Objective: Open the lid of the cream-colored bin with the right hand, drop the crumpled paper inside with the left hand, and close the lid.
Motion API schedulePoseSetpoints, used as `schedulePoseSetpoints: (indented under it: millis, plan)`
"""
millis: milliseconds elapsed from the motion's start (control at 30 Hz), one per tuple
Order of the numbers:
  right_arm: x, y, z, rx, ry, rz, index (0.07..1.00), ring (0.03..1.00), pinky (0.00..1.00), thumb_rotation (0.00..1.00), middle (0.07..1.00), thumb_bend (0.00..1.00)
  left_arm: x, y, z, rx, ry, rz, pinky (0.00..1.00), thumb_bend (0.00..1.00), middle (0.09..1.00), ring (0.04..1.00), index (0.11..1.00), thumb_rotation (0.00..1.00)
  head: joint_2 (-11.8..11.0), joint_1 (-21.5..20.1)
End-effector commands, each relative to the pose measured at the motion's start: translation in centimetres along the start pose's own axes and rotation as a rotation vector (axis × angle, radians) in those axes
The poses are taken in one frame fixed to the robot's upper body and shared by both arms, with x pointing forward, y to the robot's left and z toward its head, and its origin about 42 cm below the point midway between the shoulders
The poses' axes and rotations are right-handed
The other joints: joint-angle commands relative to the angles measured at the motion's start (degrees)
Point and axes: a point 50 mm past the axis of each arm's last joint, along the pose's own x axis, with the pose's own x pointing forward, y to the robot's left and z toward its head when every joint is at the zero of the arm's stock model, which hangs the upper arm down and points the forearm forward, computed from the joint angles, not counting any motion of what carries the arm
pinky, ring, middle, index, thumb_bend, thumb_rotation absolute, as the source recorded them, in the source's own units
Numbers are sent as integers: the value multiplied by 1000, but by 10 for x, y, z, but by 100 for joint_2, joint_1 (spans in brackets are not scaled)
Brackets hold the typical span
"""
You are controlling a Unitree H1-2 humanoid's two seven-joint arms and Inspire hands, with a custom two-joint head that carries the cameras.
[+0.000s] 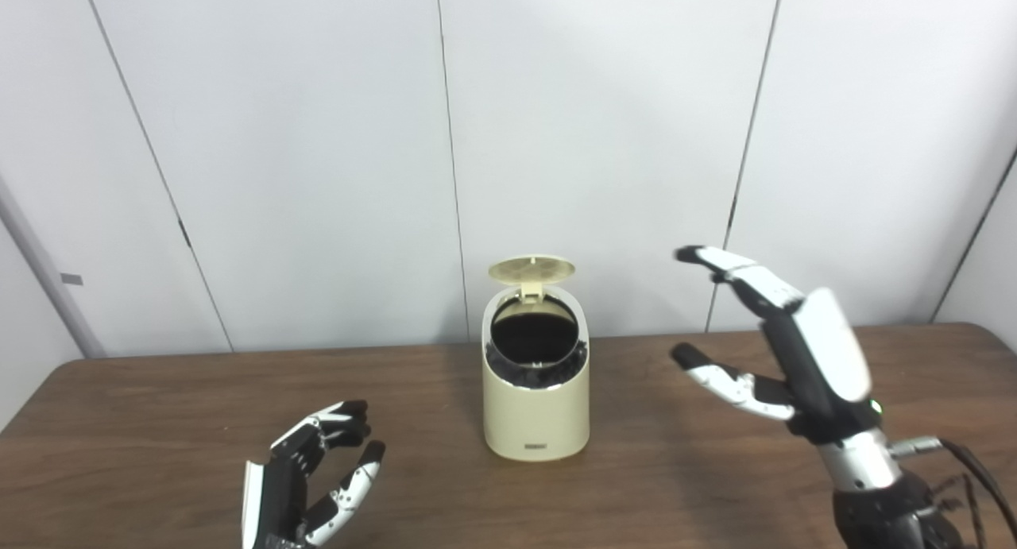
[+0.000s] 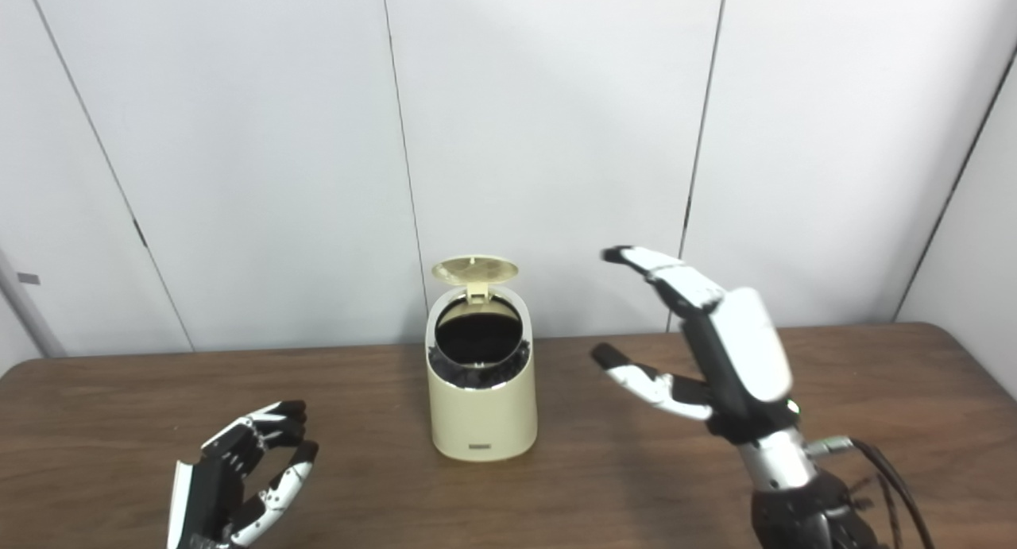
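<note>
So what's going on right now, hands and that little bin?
Left hand empty, low over table. Right hand open, raised beside the bin. Lid up. No crumpled paper in view. Nothing in the way.

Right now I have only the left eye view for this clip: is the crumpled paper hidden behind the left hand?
Observer: No. The right eye view shows the left hand from a little to the side, fingers curled apart, nothing between them.
Operator: Off my frame, at the table's right?
Observer: That view takes in more of the table edge beyond the right hand; no paper shows there.
Operator: Inside the bin?
Observer: The lid stands open, but the bin is dark inside in both views; I cannot tell.
</note>
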Motion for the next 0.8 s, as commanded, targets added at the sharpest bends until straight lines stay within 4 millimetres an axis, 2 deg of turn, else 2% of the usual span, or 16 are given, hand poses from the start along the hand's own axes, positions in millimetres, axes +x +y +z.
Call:
schedulePoseSetpoints:
  millis: [0, 100, 167, 233, 400, 467, 533, 633, 733, 767]
  plan:
    - [30, -20, 14, -48, -71, -16, 787, 792, 667, 735, 799, 286, -11, -7, -11, 31, 29, -16, 595, 477, 701, 685, 497, 69, 4, -2]
    - [46, -25, 24, -62, -84, 25, 781, 782, 660, 763, 802, 273, -11, -10, -11, 61, 20, -16, 568, 477, 688, 663, 496, 68, 2, 16]
    - [55, -26, 30, -63, -97, 49, 780, 790, 677, 683, 808, 244, -12, -12, -12, 75, 17, -14, 559, 477, 683, 653, 496, 68, 5, 24]
    - [64, -26, 36, -77, -105, 78, 783, 796, 679, 654, 813, 227, -12, -14, -12, 79, 16, -11, 555, 478, 682, 650, 496, 69, 1, 21]
    - [84, -26, 49, -149, -92, 167, 792, 793, 651, 656, 819, 243, -12, -17, -13, 96, 11, 0, 550, 478, 679, 647, 497, 70, -4, 37]
    - [88, -24, 53, -172, -88, 184, 790, 778, 630, 647, 817, 285, -12, -18, -13, 112, 6, 9, 543, 479, 675, 642, 496, 71, -5, 53]
    - [93, -23, 57, -194, -90, 202, 773, 762, 617, 706, 799, 365, -12, -20, -13, 116, 5, 21, 539, 479, 676, 642, 496, 71, -10, 57]
    - [100, -19, 62, -217, -94, 226, 762, 758, 611, 727, 785, 426, -12, -22, -14, 114, 6, 27, 543, 479, 677, 645, 497, 72, -34, 51]
    - [108, -15, 66, -249, -84, 269, 765, 765, 596, 799, 790, 554, -13, -24, -14, 118, 5, 30, 551, 479, 678, 650, 497, 73, -55, 55]
    - [112, -13, 66, -260, -76, 286, 774, 780, 621, 848, 802, 663, -13, -25, -14, 121, 4, 31, 548, 479, 677, 647, 497, 73, -62, 59]
